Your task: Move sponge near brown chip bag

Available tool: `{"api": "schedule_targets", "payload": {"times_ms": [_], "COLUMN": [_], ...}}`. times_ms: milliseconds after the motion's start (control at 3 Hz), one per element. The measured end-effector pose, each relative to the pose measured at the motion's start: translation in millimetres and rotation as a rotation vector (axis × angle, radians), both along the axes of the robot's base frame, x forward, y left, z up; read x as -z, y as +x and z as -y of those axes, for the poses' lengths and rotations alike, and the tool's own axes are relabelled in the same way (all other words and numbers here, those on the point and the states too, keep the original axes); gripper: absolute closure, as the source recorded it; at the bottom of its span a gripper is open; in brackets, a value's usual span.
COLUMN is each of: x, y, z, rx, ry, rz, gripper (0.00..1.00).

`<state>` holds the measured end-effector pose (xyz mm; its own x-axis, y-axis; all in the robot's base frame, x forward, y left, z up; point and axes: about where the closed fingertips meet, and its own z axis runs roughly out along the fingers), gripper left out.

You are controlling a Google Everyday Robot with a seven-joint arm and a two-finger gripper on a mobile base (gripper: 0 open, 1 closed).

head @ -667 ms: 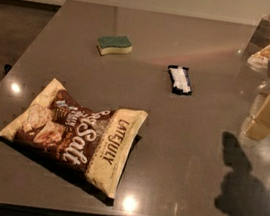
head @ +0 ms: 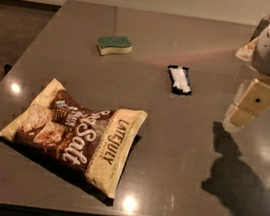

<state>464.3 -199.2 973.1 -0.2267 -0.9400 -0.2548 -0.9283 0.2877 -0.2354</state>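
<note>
Grey glossy worktop (head: 179, 152) in a dim room, pale wall behind. Far side, left of centre: sponge (head: 114, 45), green face up. Near left: chip bag (head: 75, 134), lying flat, well apart from the sponge. Right of centre: black-and-white bar (head: 179, 80). Right edge: claw (head: 246, 109) — raised over the worktop, shadow beneath, well apart from the sponge — fully open.
</note>
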Motion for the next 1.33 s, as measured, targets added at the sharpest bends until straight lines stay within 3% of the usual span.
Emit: {"api": "schedule_targets", "payload": {"times_ms": [333, 667, 1333], "x": [4, 13, 20], "y": [31, 68, 119], "z": [-24, -56, -95], "rx": [0.01, 0.067, 0.185], "ry": [0.079, 0.178, 0.344], "rz": [-0.002, 0.023, 0.119], "gripper": [0.0, 0.0, 0.0]}}
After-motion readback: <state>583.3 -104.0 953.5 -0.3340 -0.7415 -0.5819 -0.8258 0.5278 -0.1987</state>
